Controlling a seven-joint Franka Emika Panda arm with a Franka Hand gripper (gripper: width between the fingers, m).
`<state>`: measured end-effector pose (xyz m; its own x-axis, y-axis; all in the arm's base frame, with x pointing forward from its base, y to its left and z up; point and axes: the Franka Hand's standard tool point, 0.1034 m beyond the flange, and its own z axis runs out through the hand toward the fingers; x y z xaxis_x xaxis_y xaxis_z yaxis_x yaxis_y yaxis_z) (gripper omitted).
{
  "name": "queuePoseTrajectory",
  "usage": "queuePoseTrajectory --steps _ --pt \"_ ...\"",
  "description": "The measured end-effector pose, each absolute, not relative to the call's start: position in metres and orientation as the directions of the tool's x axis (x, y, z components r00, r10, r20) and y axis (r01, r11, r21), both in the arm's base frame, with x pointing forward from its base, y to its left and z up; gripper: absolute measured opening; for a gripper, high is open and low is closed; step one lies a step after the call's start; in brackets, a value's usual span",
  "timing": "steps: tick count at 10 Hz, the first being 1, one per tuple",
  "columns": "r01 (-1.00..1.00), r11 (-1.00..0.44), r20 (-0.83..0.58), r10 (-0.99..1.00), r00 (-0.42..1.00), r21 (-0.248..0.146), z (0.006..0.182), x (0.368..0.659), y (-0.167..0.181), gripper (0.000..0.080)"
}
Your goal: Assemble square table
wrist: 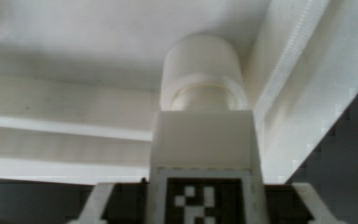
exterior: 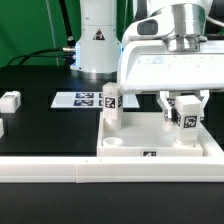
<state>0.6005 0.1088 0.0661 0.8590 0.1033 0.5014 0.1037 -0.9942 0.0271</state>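
Observation:
The white square tabletop point(exterior: 150, 146) lies flat with its raised rim up. One white tagged leg point(exterior: 112, 106) stands upright at its far corner on the exterior view's left. My gripper point(exterior: 184, 112) is shut on a second tagged leg point(exterior: 186, 122) and holds it upright over the near corner on the exterior view's right, its lower end at the tabletop surface. In the wrist view the held leg point(wrist: 208, 110) points its round end into the rim corner point(wrist: 274, 60), with my fingers point(wrist: 115, 205) on both sides of its tag.
The marker board point(exterior: 82, 99) lies behind the tabletop. Two loose leg blocks point(exterior: 10, 101) point(exterior: 1, 127) sit at the exterior view's left. A long white border rail point(exterior: 50, 171) runs along the front. The robot base point(exterior: 97, 40) stands at the back.

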Motion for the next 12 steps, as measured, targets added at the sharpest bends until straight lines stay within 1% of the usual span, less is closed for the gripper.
queuePoseTrajectory --steps 2,5,6,7,8,9,12 --pt "0.103 -0.994 0.531 0.105 0.841 0.034 0.066 0.598 0.108 0.0285" --pt "0.104 -0.994 0.531 0.106 0.841 0.035 0.066 0.599 0.108 0.0285" --pt "0.104 -0.994 0.531 0.106 0.841 0.035 0.066 0.599 0.108 0.0386" --pt "0.104 -0.994 0.531 0.107 0.841 0.035 0.066 0.599 0.108 0.0526" --pt "0.104 -0.994 0.531 0.107 0.841 0.035 0.066 0.599 0.108 0.0611" --pt "0.104 -0.994 0.525 0.106 0.844 0.033 0.068 0.599 0.108 0.0642" --pt "0.104 -0.994 0.526 0.1 0.845 0.023 0.085 0.602 0.109 0.0647"
